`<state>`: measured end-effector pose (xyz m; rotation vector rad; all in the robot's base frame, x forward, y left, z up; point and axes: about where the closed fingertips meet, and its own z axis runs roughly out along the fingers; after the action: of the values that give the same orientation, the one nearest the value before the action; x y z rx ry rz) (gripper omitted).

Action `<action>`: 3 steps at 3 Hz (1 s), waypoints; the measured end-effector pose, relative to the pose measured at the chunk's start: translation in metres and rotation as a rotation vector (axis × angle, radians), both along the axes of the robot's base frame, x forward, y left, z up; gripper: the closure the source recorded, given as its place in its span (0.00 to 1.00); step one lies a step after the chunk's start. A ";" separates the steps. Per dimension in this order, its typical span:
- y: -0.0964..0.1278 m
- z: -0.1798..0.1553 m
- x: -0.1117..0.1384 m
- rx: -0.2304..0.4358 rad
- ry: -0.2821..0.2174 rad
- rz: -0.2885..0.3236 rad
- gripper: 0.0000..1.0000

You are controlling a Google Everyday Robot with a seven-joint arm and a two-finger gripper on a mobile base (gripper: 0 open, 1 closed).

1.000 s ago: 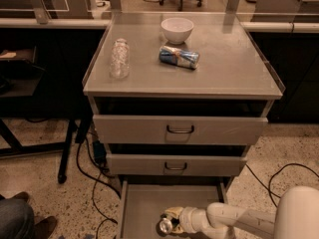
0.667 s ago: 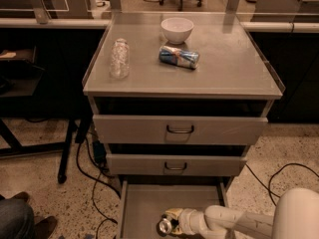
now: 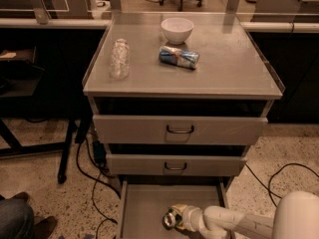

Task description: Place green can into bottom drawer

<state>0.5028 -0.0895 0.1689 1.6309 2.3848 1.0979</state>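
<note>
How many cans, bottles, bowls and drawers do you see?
Cans: 2, the blue-and-silver can on the cabinet top and the green can at the gripper, inside the bottom drawer.
Bottles: 1, the clear bottle.
Bowls: 1, the white bowl.
Drawers: 3, counting the middle drawer and top drawer.
Total: 7.

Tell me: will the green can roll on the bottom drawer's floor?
Probably: the green can seems to lie sideways at the gripper, low in the bottom drawer, so it may roll on the flat floor. It looks small, so it is likely light and easily dented.
</note>
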 end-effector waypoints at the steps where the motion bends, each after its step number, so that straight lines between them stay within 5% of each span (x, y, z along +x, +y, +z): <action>1: -0.010 -0.005 0.011 -0.050 -0.019 -0.039 1.00; 3: -0.003 -0.042 0.011 -0.161 0.018 -0.053 1.00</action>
<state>0.5137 -0.0927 0.1269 1.6458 2.3572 0.8620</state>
